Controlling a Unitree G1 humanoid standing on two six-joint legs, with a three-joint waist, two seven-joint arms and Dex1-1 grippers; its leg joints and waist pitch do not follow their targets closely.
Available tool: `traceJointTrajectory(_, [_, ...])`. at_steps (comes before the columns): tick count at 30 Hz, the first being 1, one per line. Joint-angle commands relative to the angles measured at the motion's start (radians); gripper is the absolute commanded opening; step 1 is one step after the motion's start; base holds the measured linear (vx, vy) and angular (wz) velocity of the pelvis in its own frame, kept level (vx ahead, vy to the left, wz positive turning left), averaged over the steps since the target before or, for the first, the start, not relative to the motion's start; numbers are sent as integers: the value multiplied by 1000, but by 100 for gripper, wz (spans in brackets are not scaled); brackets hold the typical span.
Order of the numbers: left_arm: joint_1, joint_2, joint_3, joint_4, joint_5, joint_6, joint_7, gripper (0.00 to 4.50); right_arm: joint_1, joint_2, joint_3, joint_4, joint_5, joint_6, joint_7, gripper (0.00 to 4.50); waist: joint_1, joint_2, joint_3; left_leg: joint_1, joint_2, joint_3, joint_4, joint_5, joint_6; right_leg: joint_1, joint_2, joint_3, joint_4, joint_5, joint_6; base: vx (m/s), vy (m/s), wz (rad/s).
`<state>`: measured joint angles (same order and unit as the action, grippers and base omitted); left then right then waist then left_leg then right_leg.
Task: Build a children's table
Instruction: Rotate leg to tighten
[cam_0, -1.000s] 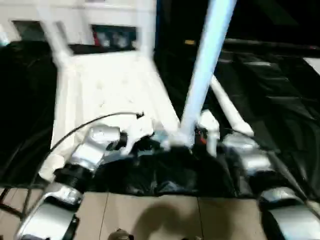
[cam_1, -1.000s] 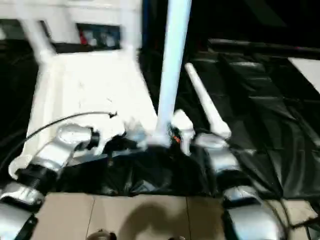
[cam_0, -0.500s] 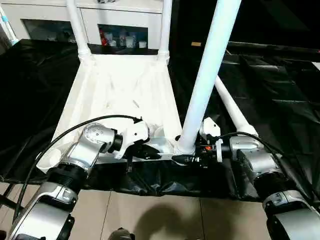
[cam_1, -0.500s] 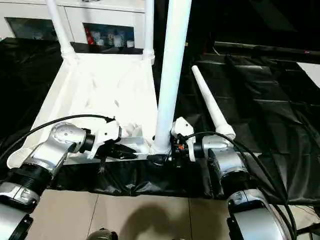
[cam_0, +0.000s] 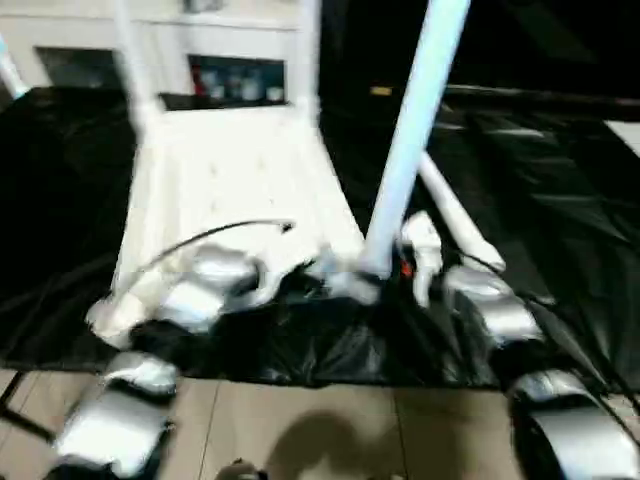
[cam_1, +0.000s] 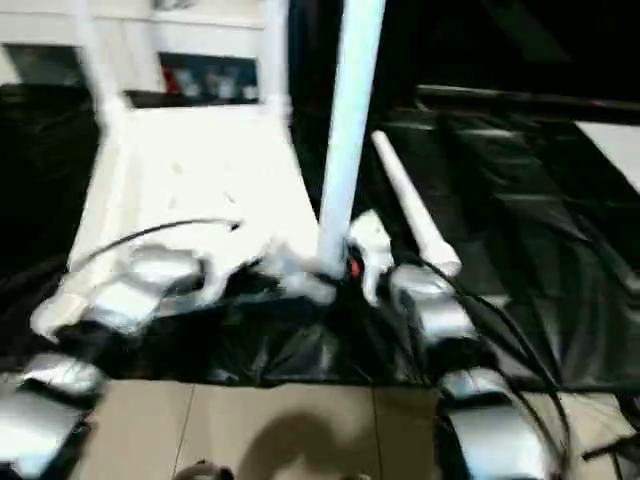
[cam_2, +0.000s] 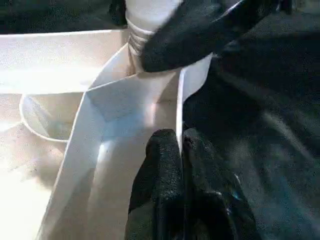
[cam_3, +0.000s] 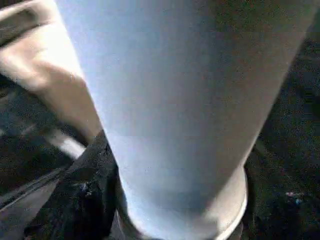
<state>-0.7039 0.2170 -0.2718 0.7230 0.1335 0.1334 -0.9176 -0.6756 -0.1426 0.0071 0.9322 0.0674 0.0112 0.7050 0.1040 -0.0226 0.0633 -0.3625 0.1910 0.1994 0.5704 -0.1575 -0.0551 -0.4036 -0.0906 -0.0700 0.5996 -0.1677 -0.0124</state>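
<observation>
White plastic rimmed table top (cam_0: 230, 170) lies upside down on black plastic sheeting (cam_0: 540, 170); two white tubular legs are socketed at its far corners, a third white tapered leg (cam_0: 405, 160) stands upright in the near right corner socket. A fourth loose leg (cam_1: 410, 210) lies on the sheeting just beside. Left gripper (cam_2: 181, 145) is pinched closed on the top's near rim. Right gripper (cam_0: 385, 285) is at the upright leg's base; its finger state cannot be told.

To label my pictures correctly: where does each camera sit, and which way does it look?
Head views: on head, looking forward and down at top and upright leg; both forearms show.
Left wrist view: along left gripper, jaws shut on top's rim.
Right wrist view: close at leg's base; right gripper beside it.
Shared: both wrist views show leg's base.
</observation>
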Motion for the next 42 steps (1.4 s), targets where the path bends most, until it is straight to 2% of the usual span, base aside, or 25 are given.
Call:
traceJointTrajectory(1, [-32,-38,18,-3,5,30,110,0,3,57,45,41,-31,25,-52,272,-4,7,-68,17,39,-31,-70,-364,-30,38,-69,41,-90,-429,-169,0,0,0])
traceJointTrajectory(2, [-39,-79,23,6,6,37,163,0,-12,87,45,67,-51,24,-148,272,-7,16,-68,15,39,-30,-70,-356,-27,36,-67,42,-90,-407,-171,0,0,0])
traceJointTrajectory(3, [-42,-98,24,16,7,29,188,0,-16,101,47,71,-53,5,-154,272,-11,10,-70,17,37,-29,-68,-356,-22,37,-64,41,-90,-386,-176,0,0,0])
traceJointTrajectory(4, [-43,-113,22,22,6,24,196,0,-19,111,46,72,-50,-15,-149,306,-12,13,-71,16,35,-26,-66,-349,-14,37,-62,42,-90,-362,-181,0,0,0])
traceJointTrajectory(5, [-43,-115,21,22,6,23,197,0,-20,112,46,72,-49,-18,-146,327,-12,11,-73,13,35,-26,-65,-340,-8,40,-62,42,-87,-343,-184,0,0,0])
traceJointTrajectory(6, [-40,-118,14,19,8,19,188,0,-22,118,37,66,-37,-24,-128,341,-11,13,-74,11,36,-25,-64,-323,6,42,-61,42,-84,-309,-192,0,0,0])
traceJointTrajectory(8, [-34,-116,8,8,8,20,171,0,-24,115,34,64,-39,-23,-123,341,-11,15,-77,8,36,-24,-63,-300,20,44,-60,42,-78,-265,-205,0,0,0])
traceJointTrajectory(10, [-28,-109,4,-3,3,12,151,0,-23,108,41,61,-43,-28,-114,375,-11,16,-79,9,37,-23,-61,-281,29,45,-60,42,-74,-233,-216,0,0,0])
traceJointTrajectory(11, [-24,-102,2,-11,1,11,140,0,-20,101,44,58,-39,-31,-104,388,-12,12,-79,7,37,-21,-61,-269,35,47,-58,41,-72,-212,-222,0,0,0])
traceJointTrajectory(13, [-7,-71,-4,-31,-11,-28,78,0,-14,68,60,43,-42,-57,-50,394,-12,12,-78,4,37,-22,-61,-266,44,49,-62,40,-72,-221,-223,0,0,0])
traceJointTrajectory(14, [-6,-68,-4,-33,-12,-29,72,0,-13,64,61,42,-42,-59,-44,407,-12,6,-78,4,38,-22,-61,-269,46,48,-62,39,-75,-234,-219,0,0,0])
traceJointTrajectory(16, [9,-43,-10,-49,-26,-73,8,0,-8,39,73,30,-40,-77,30,407,-11,9,-77,4,40,-22,-61,-276,50,48,-63,40,-75,-256,-214,0,0,0])
traceJointTrajectory(19, [36,0,-21,-89,-52,-109,-94,0,6,-3,90,6,-35,-106,161,407,-4,12,-77,6,46,-19,-61,-270,51,46,-62,40,-71,-240,-224,0,0,0])
traceJointTrajectory(20, [46,10,-21,-106,-64,-101,-122,0,13,-16,96,-5,-34,-115,198,407,-4,8,-76,5,46,-18,-61,-271,52,47,-61,40,-69,-235,-226,0,0,0])
traceJointTrajectory(22, [62,31,-21,-133,-82,-102,-166,0,27,-43,106,-31,-19,-114,293,407,1,12,-77,6,48,-19,-61,-268,56,48,-62,40,-66,-220,-234,0,0,0])
traceJointTrajectory(24, [76,53,-27,-151,-91,-101,-205,0,39,-67,117,-56,-1,-102,384,407,3,13,-75,8,48,-17,-61,-274,57,44,-59,41,-67,-221,-238,0,0,0])
traceJointTrajectory(26, [91,74,-32,-165,-98,-110,-250,0,46,-85,123,-74,14,-93,459,407,10,9,-74,7,50,-17,-62,-280,58,44,-63,42,-69,-247,-233,0,0,0])
traceJointTrajectory(28, [101,91,-38,-176,-102,-116,-283,0,50,-97,132,-87,22,-84,508,382,14,8,-74,8,50,-17,-62,-273,56,44,-63,42,-68,-250,-232,0,0,0])
traceJointTrajectory(32, [121,116,-45,-205,-109,-103,-321,0,62,-106,150,-113,30,-61,582,349,19,10,-74,12,52,-18,-64,-280,45,40,-63,43,-68,-261,-230,0,0,0])
traceJointTrajectory(38, [121,120,-40,-210,-113,-99,-330,0,65,-102,166,-124,26,-44,613,293,22,7,-74,9,50,-18,-64,-270,38,40,-65,43,-68,-279,-220,0,0,0])
traceJointTrajectory(41, [116,116,-31,-197,-109,-98,-305,0,65,-95,165,-123,21,-45,598,283,24,10,-74,10,49,-18,-64,-267,36,40,-64,43,-68,-275,-218,0,0,0])
traceJointTrajectory(42, [115,115,-29,-195,-108,-97,-299,0,65,-94,163,-122,19,-47,589,279,23,9,-75,9,49,-18,-64,-266,36,40,-64,43,-68,-273,-218,0,0,0])
